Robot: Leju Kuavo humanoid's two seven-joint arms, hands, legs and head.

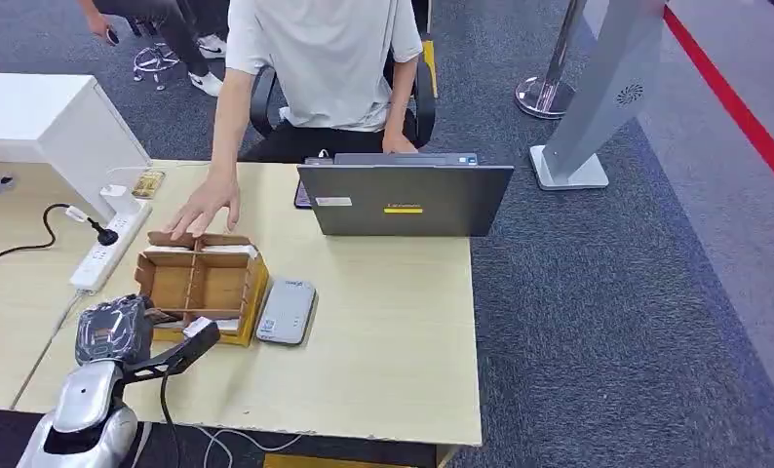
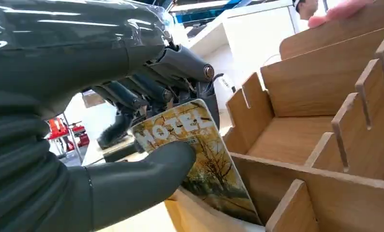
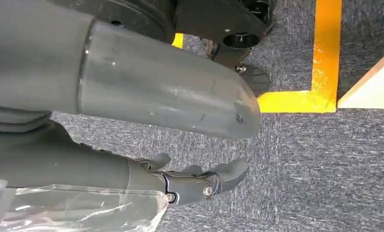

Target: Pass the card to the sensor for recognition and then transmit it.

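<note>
My left hand [image 1: 120, 331] sits at the near left corner of the wooden divider box [image 1: 200, 283] on the table. In the left wrist view the left hand [image 2: 146, 121] pinches a card [image 2: 199, 154] printed HOTEL between thumb and fingers, its lower end still down in a slot of the wooden box [image 2: 325, 145]. A small white edge of the card [image 1: 198, 327] shows by the fingers in the head view. The grey card sensor [image 1: 287, 310] lies flat just right of the box. My right hand [image 3: 190, 181] hangs over the carpet, fingers loosely apart, holding nothing.
A person [image 1: 325, 58] sits across the table with one hand [image 1: 203, 207] resting on the box's far edge. An open laptop [image 1: 403, 198] stands behind the sensor. A white power strip [image 1: 105, 253] and cables lie at the left. The table's right edge [image 1: 476, 322] drops to carpet.
</note>
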